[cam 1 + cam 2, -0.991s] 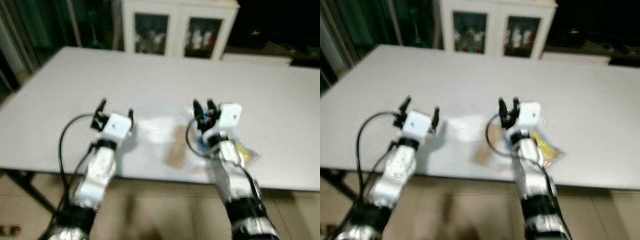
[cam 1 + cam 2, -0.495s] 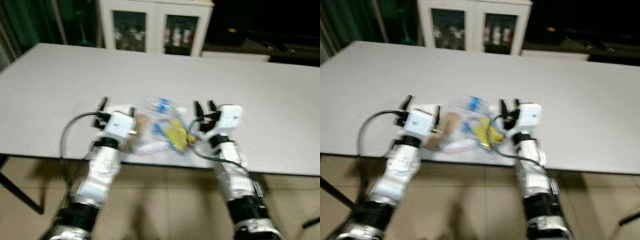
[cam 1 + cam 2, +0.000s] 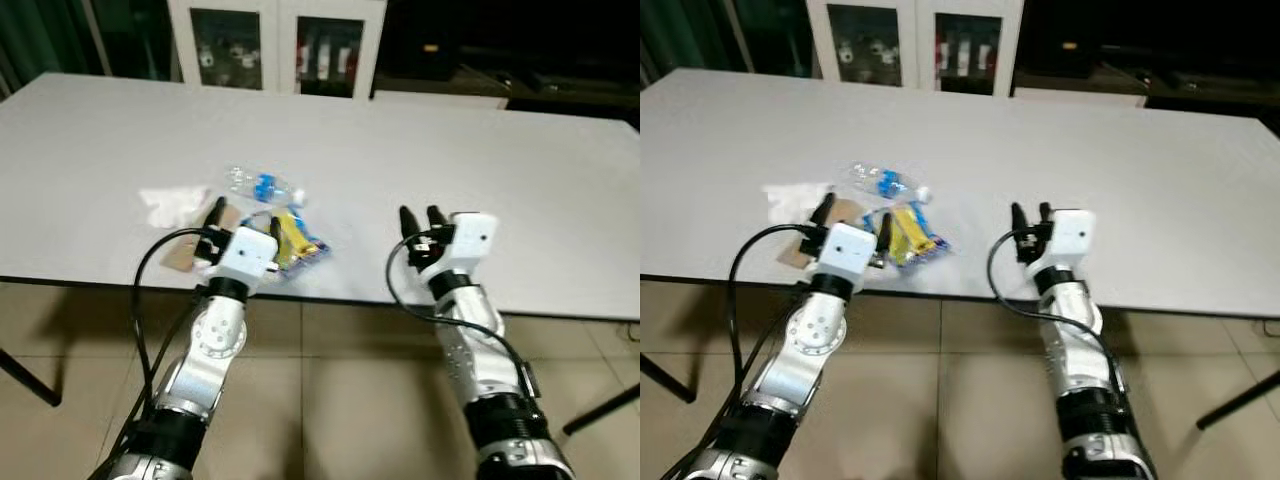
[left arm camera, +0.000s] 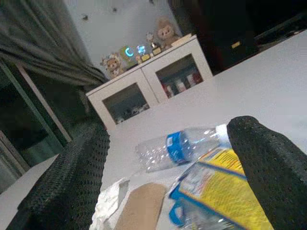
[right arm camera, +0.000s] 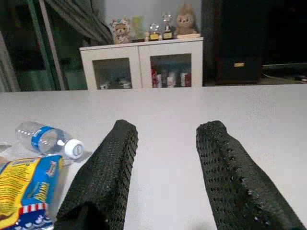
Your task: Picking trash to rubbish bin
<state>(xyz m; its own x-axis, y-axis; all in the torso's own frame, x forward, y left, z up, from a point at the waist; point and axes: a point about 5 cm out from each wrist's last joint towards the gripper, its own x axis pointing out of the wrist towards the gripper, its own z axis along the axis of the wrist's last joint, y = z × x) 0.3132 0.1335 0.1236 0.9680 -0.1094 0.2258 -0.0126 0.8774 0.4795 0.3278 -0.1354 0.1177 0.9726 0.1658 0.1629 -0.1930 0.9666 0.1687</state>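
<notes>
A small heap of trash lies near the front edge of the white table (image 3: 500, 170). It holds a clear plastic bottle (image 3: 262, 186) with a blue label, a yellow and blue snack packet (image 3: 297, 240), a brown piece of cardboard (image 3: 184, 251) and a crumpled white tissue (image 3: 172, 202). My left gripper (image 3: 247, 214) hovers open just in front of the packet, which lies with the bottle (image 4: 180, 146) between its fingers (image 4: 72, 182) in the left wrist view. Off to the right, my right gripper (image 3: 419, 215) is open over bare table, with nothing in it.
A white cabinet (image 3: 270, 40) with glass doors stands behind the table. Tiled floor (image 3: 340, 390) lies below the table's front edge. Dark table legs (image 3: 600, 410) slant down at the far right and far left.
The whole picture has shifted as the camera moved: the trash now lies to the left, before my left gripper, instead of between both. Both grippers keep the same open pose.
</notes>
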